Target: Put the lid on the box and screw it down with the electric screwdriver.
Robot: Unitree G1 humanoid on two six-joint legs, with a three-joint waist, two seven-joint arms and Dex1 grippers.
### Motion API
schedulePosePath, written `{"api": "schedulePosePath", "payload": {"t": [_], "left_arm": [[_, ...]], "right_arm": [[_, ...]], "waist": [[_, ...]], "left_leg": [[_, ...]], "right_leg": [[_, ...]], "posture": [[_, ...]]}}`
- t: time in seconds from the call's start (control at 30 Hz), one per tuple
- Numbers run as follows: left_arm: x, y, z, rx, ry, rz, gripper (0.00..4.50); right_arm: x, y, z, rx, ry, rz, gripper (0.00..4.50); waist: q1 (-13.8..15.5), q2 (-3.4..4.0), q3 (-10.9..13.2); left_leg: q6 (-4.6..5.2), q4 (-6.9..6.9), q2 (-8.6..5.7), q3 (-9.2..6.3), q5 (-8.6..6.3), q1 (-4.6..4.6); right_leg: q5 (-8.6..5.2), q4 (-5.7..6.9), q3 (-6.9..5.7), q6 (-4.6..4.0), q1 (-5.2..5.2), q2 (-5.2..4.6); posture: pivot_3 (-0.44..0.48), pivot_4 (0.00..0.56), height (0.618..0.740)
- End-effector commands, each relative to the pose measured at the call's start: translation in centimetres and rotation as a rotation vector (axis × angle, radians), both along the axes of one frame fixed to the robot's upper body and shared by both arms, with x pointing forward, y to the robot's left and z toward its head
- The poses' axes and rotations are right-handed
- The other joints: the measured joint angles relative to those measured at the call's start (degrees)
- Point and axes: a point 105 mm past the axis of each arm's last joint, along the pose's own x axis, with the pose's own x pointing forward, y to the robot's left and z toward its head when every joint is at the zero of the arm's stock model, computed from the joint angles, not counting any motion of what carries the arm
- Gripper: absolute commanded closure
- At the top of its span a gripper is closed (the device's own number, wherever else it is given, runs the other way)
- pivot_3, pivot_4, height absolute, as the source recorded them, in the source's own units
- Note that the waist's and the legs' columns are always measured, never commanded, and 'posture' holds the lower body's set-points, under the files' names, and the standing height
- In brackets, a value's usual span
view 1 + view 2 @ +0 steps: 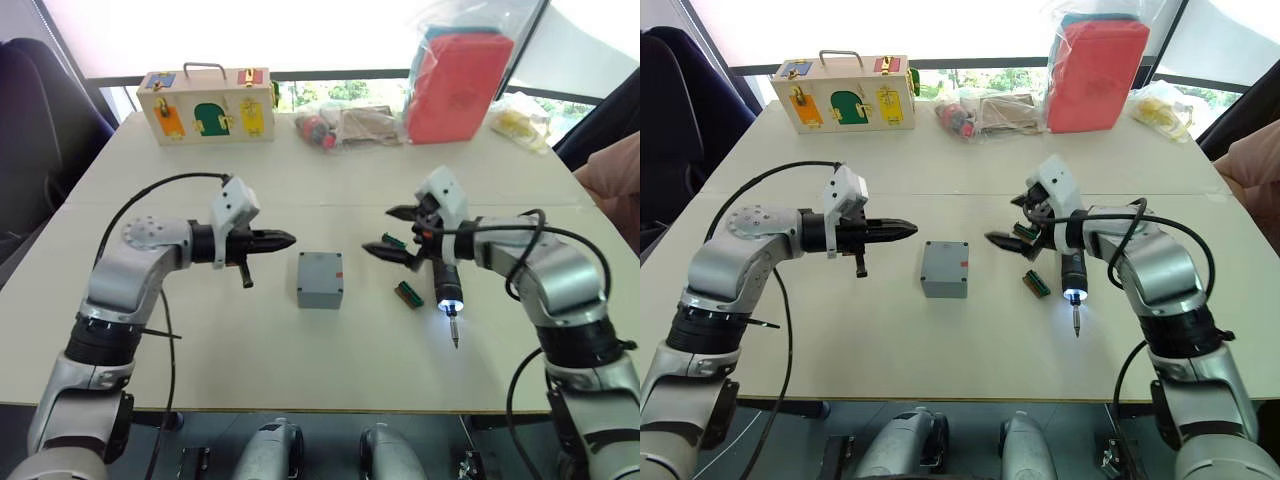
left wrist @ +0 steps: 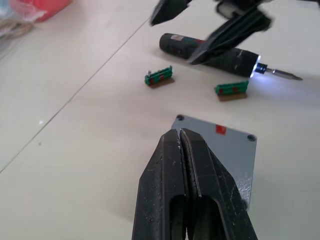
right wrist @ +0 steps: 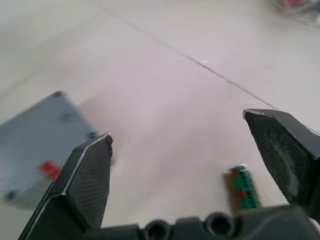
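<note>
Black electric screwdriver (image 1: 447, 285) beneath spread right claw (image 1: 396, 232)

The box (image 1: 320, 280) sits mid-table (image 1: 250, 370). To its left hangs the left gripper (image 1: 285, 239), to its right the right gripper (image 1: 392, 232). The screwdriver (image 1: 448, 295) lies further right, two blocks (image 1: 407, 293) between it and the box. Behind, along the far edge, stand a wooden case (image 1: 207, 104), bags (image 1: 345, 125) and a red box (image 1: 457, 85).

Pale table (image 1: 200, 370), bright window (image 1: 250, 30), dark chair (image 1: 40, 120)
</note>
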Motion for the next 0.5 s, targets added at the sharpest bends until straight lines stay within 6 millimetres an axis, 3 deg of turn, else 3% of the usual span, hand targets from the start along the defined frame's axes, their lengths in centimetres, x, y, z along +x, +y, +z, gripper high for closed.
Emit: {"api": "schedulePosePath", "payload": {"t": [0.03, 0.07, 0.17, 0.3, 0.5], "left_arm": [[0.1, -0.4, 1.5, -0.001, -0.061, -0.009, 4.50], [0.1, -0.5, 1.6, -0.001, -0.065, -0.011, 4.50], [-0.5, -0.9, 1.5, 0.008, -0.069, -0.029, 4.50], [-0.9, -0.8, 0.7, 0.025, -0.056, -0.022, 4.50], [-1.2, -0.9, 0.4, 0.025, -0.046, -0.022, 4.50]], "right_arm": [[1.5, -0.1, 0.3, 0.001, -0.024, -0.050, 0.01], [1.8, -0.2, -0.1, 0.008, -0.002, -0.074, 0.01], [2.6, -1.0, -1.4, 0.049, 0.066, -0.168, 0.68], [2.9, -1.2, -2.6, 0.077, 0.101, -0.234, 2.09], [2.9, -1.1, -3.2, 0.081, 0.088, -0.277, 2.09]], "waist": [[-0.06, 0.00, 0.00], [-0.08, 0.00, 0.00], [-0.14, 0.00, 0.00], [-0.18, 0.00, 0.00], [-0.20, 0.00, 0.00]], "left_leg": [[0.00, 0.00, 0.00, 0.00, 0.00, 0.00], [0.00, 0.00, 0.00, 0.00, 0.00, -0.01], [0.00, 0.00, 0.01, 0.00, 0.00, -0.01], [0.00, 0.00, 0.01, 0.00, 0.00, 0.00], [-0.01, 0.00, 0.02, -0.01, 0.01, 0.00]], "right_leg": [[0.00, 0.00, 0.00, 0.00, 0.00, 0.01], [0.00, 0.01, 0.00, 0.00, 0.00, 0.01], [0.00, 0.01, 0.01, 0.00, 0.00, 0.02], [0.00, 0.02, 0.04, 0.00, 0.00, 0.02], [0.00, 0.04, 0.04, 0.00, -0.01, 0.04]], "posture": [[0.000, 0.150, 0.740], [0.000, 0.150, 0.740], [0.000, 0.150, 0.740], [0.000, 0.150, 0.740], [0.000, 0.150, 0.740]]}}
